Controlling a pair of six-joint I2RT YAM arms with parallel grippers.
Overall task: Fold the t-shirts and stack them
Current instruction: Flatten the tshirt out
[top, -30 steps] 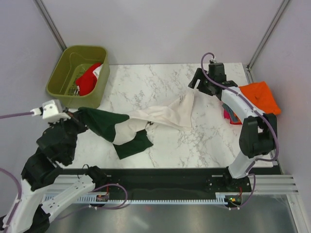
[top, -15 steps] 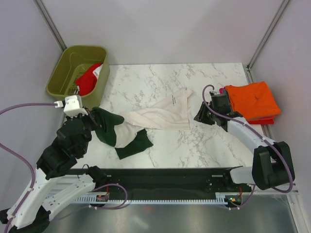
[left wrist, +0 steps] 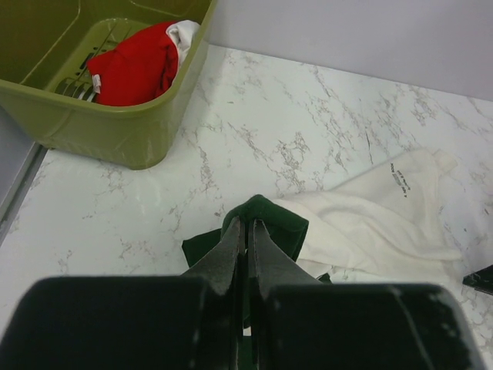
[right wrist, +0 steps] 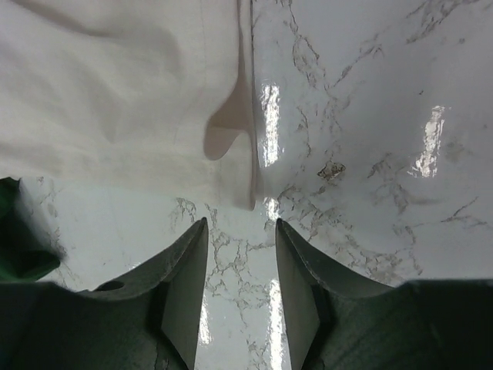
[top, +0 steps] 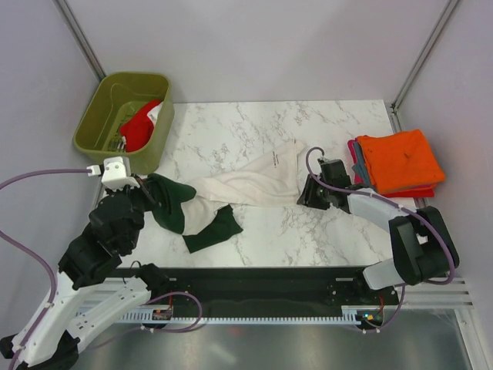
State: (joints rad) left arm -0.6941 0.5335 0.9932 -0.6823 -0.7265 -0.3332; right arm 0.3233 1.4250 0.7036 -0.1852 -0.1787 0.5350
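Over table [top: 231, 123]: left gripper [left wrist: 246, 229] pinching cream t-shirt [left wrist: 377, 223] sleeve; right gripper [right wrist: 240, 231] half-open, empty

The t-shirt [left wrist: 370, 216] is cream, the bin [left wrist: 100, 127] olive.

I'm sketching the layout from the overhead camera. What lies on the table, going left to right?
From the left: olive bin → cream t-shirt → right gripper → folded orange t-shirt.
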